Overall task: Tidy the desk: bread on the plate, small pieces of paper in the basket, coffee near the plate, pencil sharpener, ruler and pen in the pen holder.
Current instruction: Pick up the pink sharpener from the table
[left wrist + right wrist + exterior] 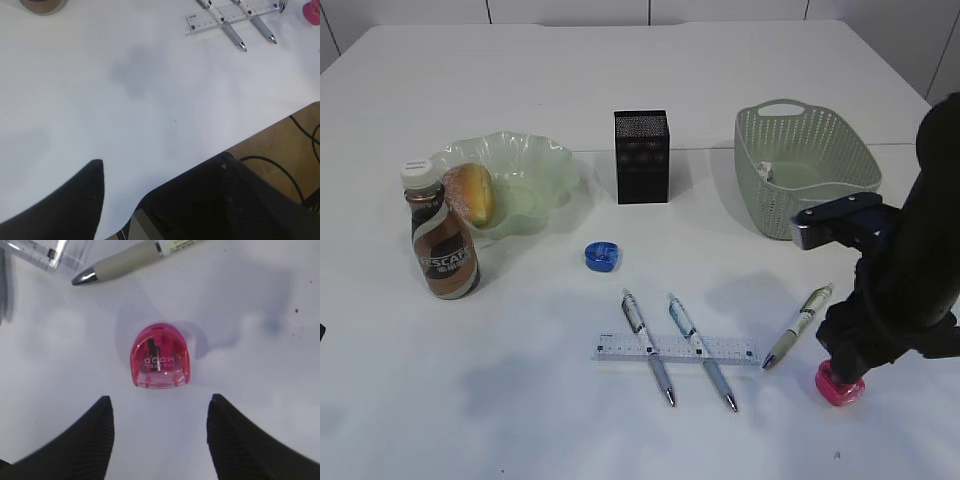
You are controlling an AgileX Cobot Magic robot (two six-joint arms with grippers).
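A pink pencil sharpener (160, 357) lies on the white table just ahead of my right gripper (160, 402), which is open and not touching it. From outside, that arm stands over the pink sharpener (840, 385) at the front right. A blue pencil sharpener (602, 256) lies mid-table. Two pens (648, 347) (702, 352) cross the clear ruler (675, 349); a third pen (798, 326) lies to their right. Bread (472, 192) sits on the green plate (535, 165), with the coffee bottle (440, 235) beside it. My left gripper (162, 162) hangs open and empty over bare table.
The black pen holder (641, 157) stands at the back centre. The green basket (810, 170) at the back right has a small piece of paper (765, 172) inside. In the left wrist view the table's front edge (260, 132) is close, with floor and cables beyond.
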